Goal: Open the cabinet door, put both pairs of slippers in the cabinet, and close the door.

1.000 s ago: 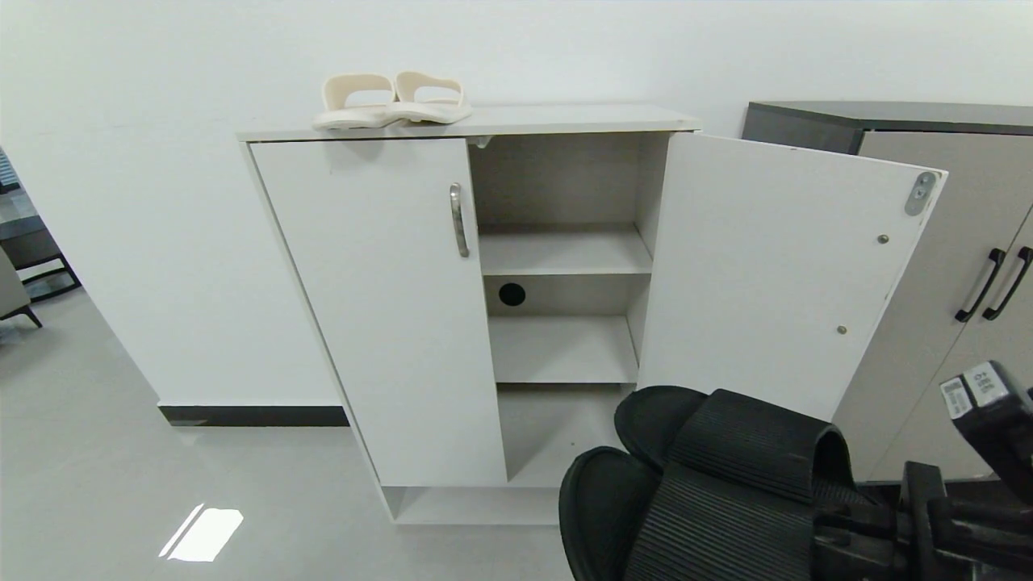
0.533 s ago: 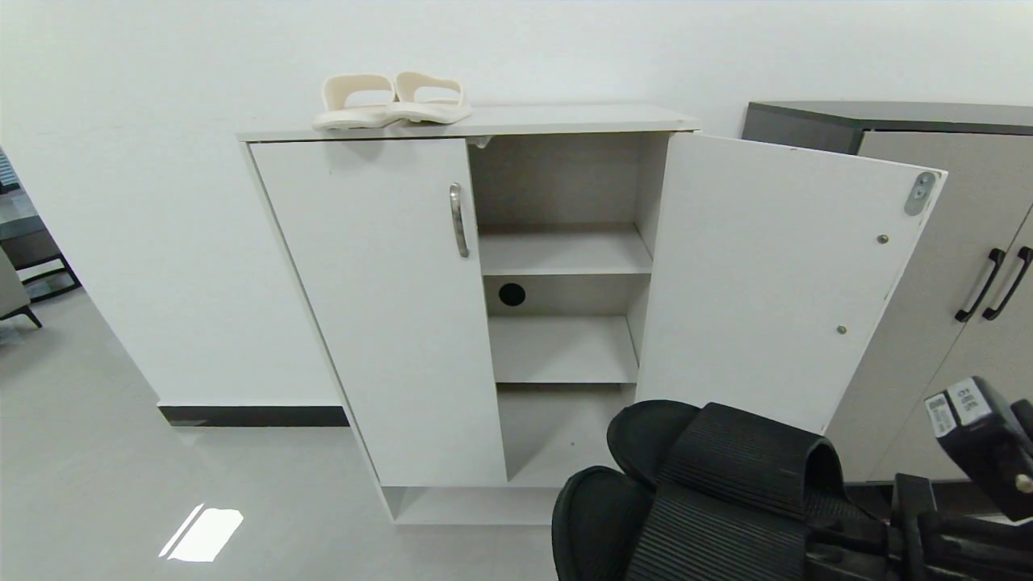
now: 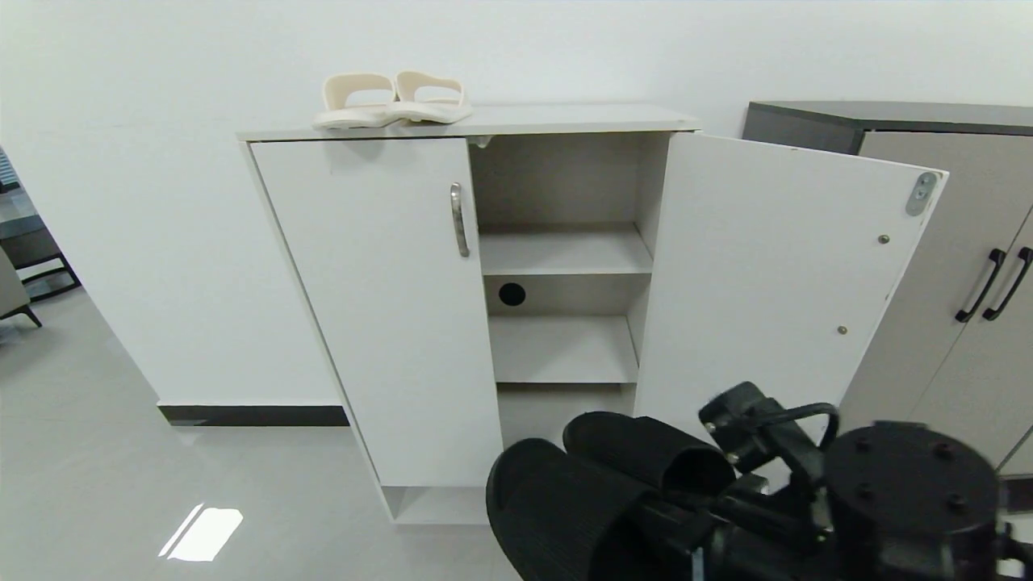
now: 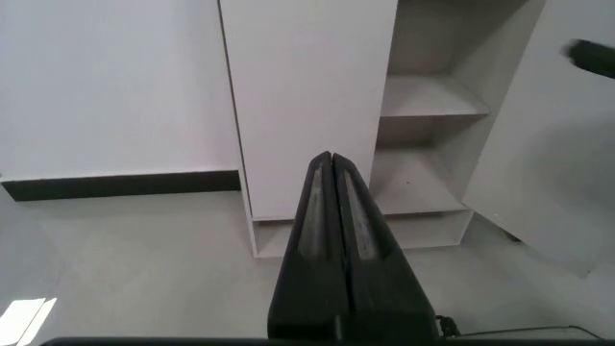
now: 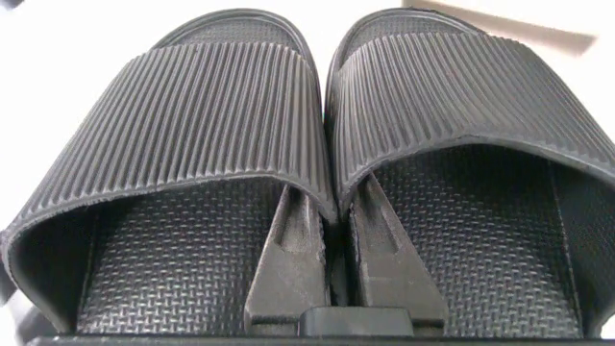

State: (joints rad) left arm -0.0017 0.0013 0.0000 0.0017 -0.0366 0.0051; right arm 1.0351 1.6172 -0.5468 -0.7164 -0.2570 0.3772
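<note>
The white cabinet [image 3: 379,323] stands against the wall with its right door [image 3: 767,274] swung open and its left door shut. Bare shelves [image 3: 565,250] show inside. A beige pair of slippers [image 3: 391,101] lies on the cabinet top. My right gripper [image 5: 332,259] is shut on a black pair of slippers [image 3: 597,492], its fingers [image 5: 288,255] pinching the two inner edges together. That pair hangs low, in front of the cabinet's bottom opening. My left gripper [image 4: 332,221] is shut with nothing in it, pointing at the cabinet [image 4: 317,96] from a distance.
A grey cabinet [image 3: 960,282] with black handles stands to the right, close behind the open door. Glossy grey floor [image 3: 161,484] spreads to the left. A chair leg shows at the far left edge.
My right arm has swung left and turned, bringing the black slippers leftward toward the cabinet's lower opening. The beige pair and the doors have not moved.
</note>
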